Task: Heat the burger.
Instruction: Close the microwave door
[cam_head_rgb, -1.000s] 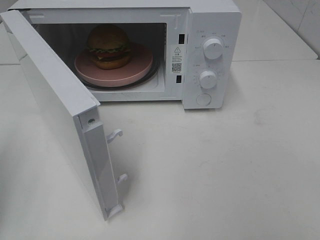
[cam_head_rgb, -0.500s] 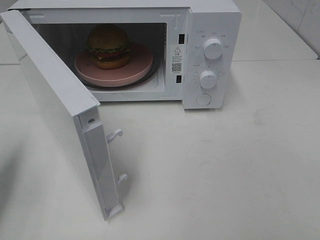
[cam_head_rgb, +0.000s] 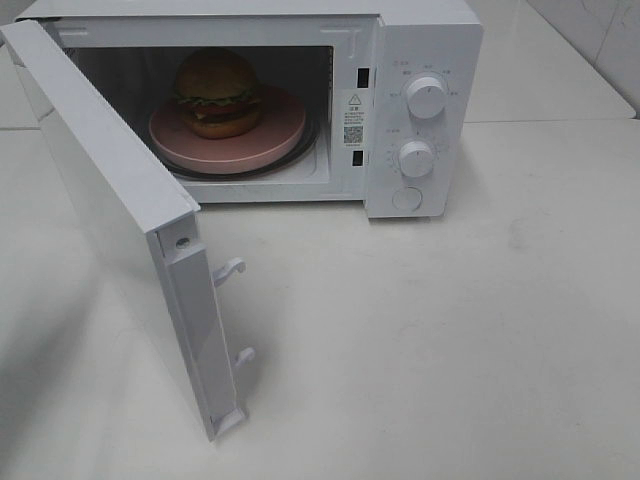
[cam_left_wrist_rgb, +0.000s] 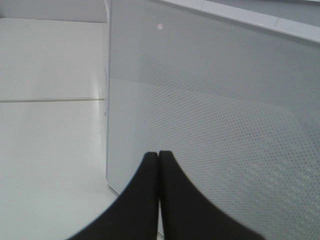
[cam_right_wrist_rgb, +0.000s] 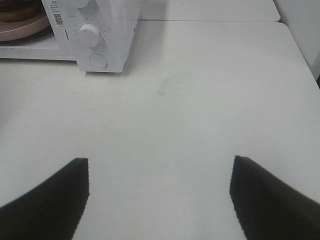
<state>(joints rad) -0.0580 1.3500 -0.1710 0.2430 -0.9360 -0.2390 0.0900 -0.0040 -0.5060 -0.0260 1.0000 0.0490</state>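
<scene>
In the right wrist view the picture edge cuts off most of the burger (cam_right_wrist_rgb: 15, 10) and the pink plate (cam_right_wrist_rgb: 22, 30). The print around the microwave dials (cam_head_rgb: 427, 98) is too small to read.

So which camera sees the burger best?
The exterior high view: the whole burger sits on the pink plate inside the open microwave. The right wrist view catches only a brown sliver at its edge; the left wrist view shows only the door.

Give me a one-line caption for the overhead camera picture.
Burger on a pink plate inside the white microwave, its door swung wide open.
</scene>
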